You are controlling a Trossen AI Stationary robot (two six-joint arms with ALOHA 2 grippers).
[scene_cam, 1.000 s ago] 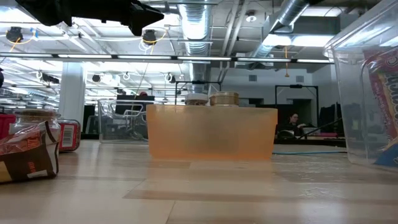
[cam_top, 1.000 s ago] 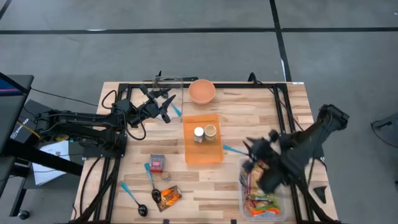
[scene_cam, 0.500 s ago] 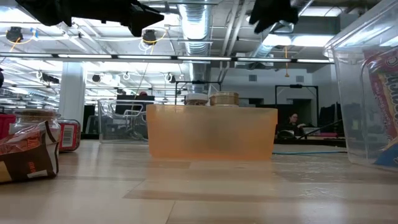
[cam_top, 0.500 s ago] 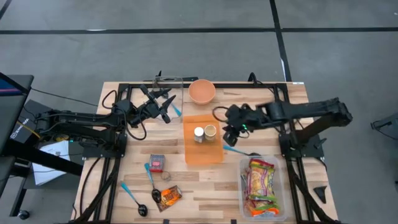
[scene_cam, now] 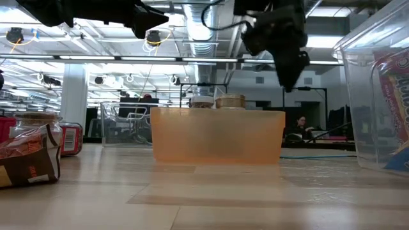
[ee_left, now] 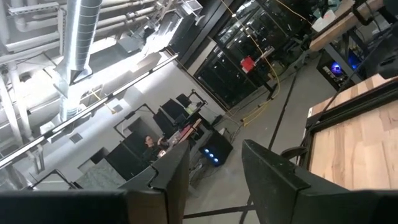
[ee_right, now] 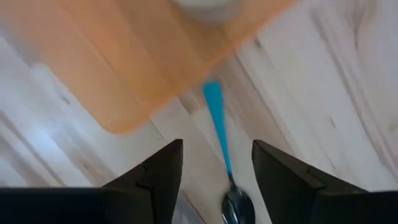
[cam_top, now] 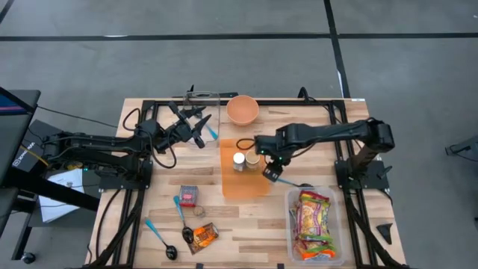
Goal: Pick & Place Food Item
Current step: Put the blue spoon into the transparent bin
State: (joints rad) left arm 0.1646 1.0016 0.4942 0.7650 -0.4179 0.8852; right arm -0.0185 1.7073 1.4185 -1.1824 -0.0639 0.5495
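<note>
Wood-plank table (cam_top: pixel 314 131) with a black frame, open lab hall behind it. Task's things, judging by the task line: snack packets (cam_top: pixel 314 224), crinkly film bags, sitting in the clear bin (cam_top: pixel 293 237) at the table's near right corner. Likely light, soft and slippery, contents crushable; best pinched at a seam or top edge, not the middle.

Right gripper (cam_top: pixel 272 172) hovers above the right edge of the orange tray (cam_top: pixel 243 187), near the two small jars (cam_top: pixel 246 159), well apart from the bin. Right wrist view shows its fingers (ee_right: pixel 158 171) apart with nothing between, over a blue-handled spoon (ee_right: pixel 217 134) beside the tray corner.

Left gripper (cam_top: pixel 196 127) waits raised at the table's far left; left wrist view shows its fingers (ee_left: pixel 171 174) apart and empty.

Low view alone shows the bin wall's height; high view alone shows the layout.
</note>
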